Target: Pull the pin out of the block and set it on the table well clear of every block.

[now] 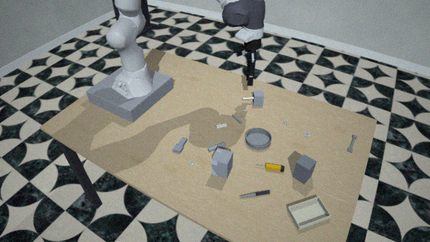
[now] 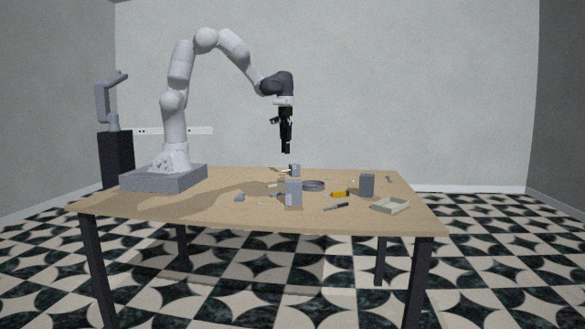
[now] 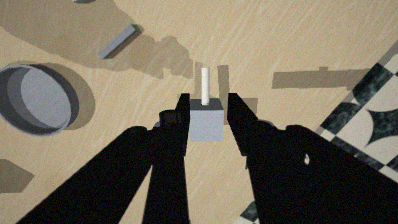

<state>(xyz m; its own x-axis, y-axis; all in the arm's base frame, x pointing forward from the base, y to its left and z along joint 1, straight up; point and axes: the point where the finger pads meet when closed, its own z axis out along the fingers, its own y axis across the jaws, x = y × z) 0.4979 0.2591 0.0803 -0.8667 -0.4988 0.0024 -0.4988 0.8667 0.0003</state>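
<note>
A small grey block [image 1: 258,98] [image 2: 295,170] [image 3: 205,124] stands near the far edge of the table [image 1: 161,188]. A white pin [image 1: 248,98] [image 2: 285,171] [image 3: 205,86] sticks out sideways from its hole, pointing toward the robot base. My gripper [image 1: 249,81] [image 2: 285,150] [image 3: 208,106] hangs well above the block, pointing straight down. Its fingers stand a little apart and hold nothing. In the wrist view the block and pin show between the two fingertips, far below them.
Two larger grey blocks [image 1: 222,163] [image 1: 304,168] stand at the front. A round grey dish [image 1: 258,138] [image 3: 35,100], a yellow-handled tool [image 1: 274,167], a dark pen [image 1: 254,193], a shallow tray [image 1: 308,212] and small grey bars and washers lie about. The robot base [image 1: 131,94] stands at the left.
</note>
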